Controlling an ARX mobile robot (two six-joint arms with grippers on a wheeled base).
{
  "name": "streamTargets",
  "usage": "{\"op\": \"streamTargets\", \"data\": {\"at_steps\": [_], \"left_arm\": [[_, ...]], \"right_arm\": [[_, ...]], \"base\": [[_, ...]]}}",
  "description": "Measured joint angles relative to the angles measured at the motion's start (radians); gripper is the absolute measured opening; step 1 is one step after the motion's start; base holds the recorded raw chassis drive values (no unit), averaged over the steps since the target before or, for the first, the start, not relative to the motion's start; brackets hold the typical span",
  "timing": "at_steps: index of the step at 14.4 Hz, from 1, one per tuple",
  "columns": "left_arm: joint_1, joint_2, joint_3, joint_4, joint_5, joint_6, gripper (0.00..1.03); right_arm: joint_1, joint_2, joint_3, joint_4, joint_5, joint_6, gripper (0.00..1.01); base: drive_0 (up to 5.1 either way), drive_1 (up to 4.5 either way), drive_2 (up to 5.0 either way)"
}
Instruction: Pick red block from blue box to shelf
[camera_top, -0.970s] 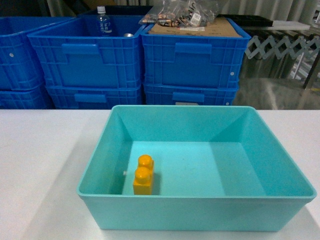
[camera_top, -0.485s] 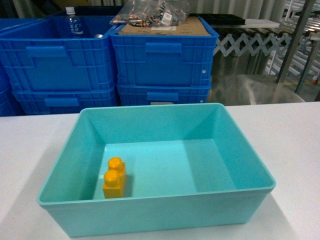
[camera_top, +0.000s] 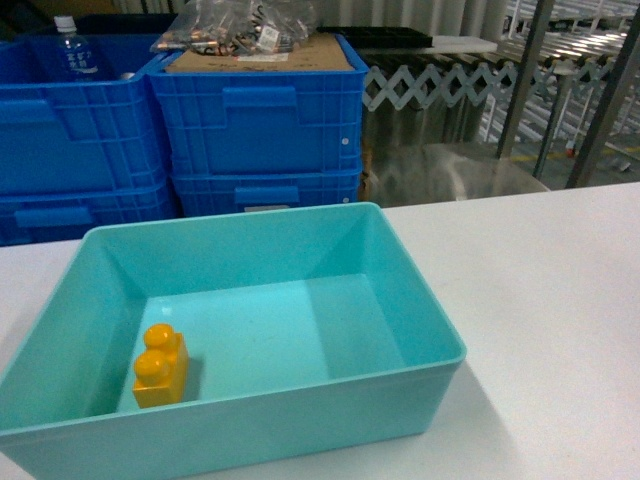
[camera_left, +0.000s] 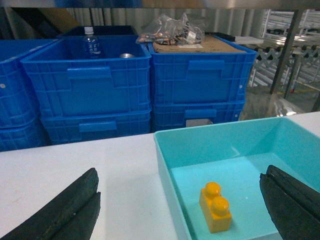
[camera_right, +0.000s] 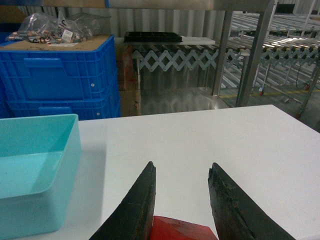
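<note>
The head view has swung rightward, sliding the blue box (camera_top: 230, 340) left and bringing the shelf (camera_top: 560, 80) uprights into sight beyond the counter (camera_top: 540, 300). Only a yellow brick (camera_top: 160, 365) remains in the box. The red block (camera_right: 180, 230) sits clamped in the right gripper (camera_right: 182, 200), so picking looks done; delivery remains. The left gripper (camera_left: 180, 210) hangs wide open, empty.

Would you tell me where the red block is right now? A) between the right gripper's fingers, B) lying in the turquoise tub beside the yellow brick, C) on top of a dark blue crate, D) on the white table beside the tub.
A: the right wrist view shows the red block between the right gripper fingers, and the blue box holds only the yellow brick.
</note>
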Motion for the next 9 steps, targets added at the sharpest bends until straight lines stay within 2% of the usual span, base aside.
{"op": "streamTargets", "data": {"at_steps": [9], "left_arm": [[0.0,0.0,0.0,0.0,0.0,0.0,0.98]], "right_arm": [[0.0,0.0,0.0,0.0,0.0,0.0,0.27]], "base": [[-1.7,-1.67,-1.7]]}}
